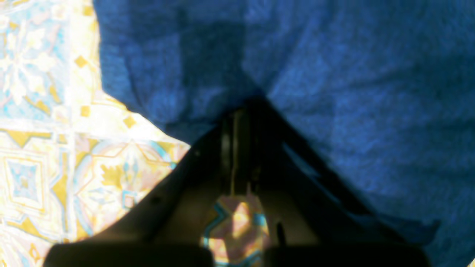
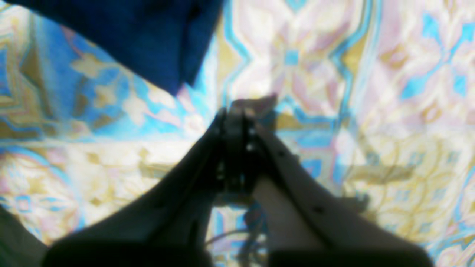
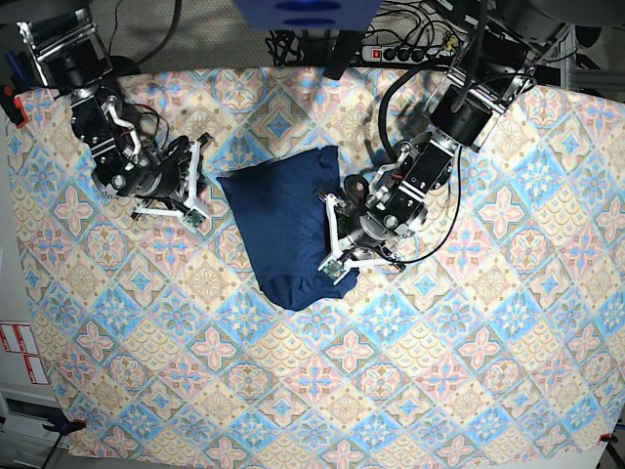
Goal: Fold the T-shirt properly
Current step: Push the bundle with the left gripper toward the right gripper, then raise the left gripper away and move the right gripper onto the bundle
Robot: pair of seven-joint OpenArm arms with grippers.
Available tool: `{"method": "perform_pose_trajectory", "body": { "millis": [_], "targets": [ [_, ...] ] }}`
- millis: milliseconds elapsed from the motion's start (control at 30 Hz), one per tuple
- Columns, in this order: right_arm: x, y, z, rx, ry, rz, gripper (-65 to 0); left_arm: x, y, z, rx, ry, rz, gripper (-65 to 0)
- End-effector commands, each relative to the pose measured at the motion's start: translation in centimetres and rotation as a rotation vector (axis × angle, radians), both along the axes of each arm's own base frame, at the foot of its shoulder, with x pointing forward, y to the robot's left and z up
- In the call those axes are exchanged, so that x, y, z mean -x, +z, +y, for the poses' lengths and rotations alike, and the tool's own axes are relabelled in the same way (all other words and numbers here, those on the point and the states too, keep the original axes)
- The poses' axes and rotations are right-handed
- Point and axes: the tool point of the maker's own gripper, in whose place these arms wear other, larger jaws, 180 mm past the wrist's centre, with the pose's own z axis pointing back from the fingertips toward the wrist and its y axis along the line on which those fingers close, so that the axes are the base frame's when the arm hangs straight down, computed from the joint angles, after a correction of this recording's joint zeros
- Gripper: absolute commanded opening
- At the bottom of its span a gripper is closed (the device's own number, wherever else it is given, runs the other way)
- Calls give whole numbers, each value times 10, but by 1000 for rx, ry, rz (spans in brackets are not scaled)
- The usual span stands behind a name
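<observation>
The dark blue T-shirt [image 3: 278,220] lies mostly flat, folded into a narrower shape, on the patterned cloth, left of centre in the base view. My left gripper [image 3: 332,240] is at its right edge. In the left wrist view the jaws [image 1: 248,105] are closed together with the T-shirt [image 1: 334,92] creasing toward their tips and draping over the right finger. My right gripper [image 3: 202,197] rests just left of the shirt, apart from it. The right wrist view shows it [image 2: 237,113] shut and empty over the cloth, with a T-shirt [image 2: 148,37] corner ahead to the left.
A pastel diamond-patterned cloth [image 3: 293,371] covers the whole table. Cables and a power strip [image 3: 410,49] lie beyond the far edge. Both arms reach in from the back, one on each side of the shirt.
</observation>
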Motion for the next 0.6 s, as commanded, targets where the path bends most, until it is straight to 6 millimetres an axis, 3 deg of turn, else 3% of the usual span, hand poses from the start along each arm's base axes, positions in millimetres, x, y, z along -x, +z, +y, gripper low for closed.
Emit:
{"method": "perform_pose_trajectory", "body": {
  "millis": [0, 267, 400, 567],
  "targets": [
    [-17, 18, 4, -23, 12, -66, -650, -19, 19, -3, 29, 16, -74, -650],
    [-16, 41, 24, -67, 53, -129, -650, -33, 25, 12, 26, 139, -147, -650],
    [-15, 56, 19, -88, 19, -174, -650, -33, 31, -8, 64, 132, -148, -650],
    [-12, 85, 39, -133, 63, -249, -650, -32, 45, -18, 97, 123, -173, -650]
  ]
}}
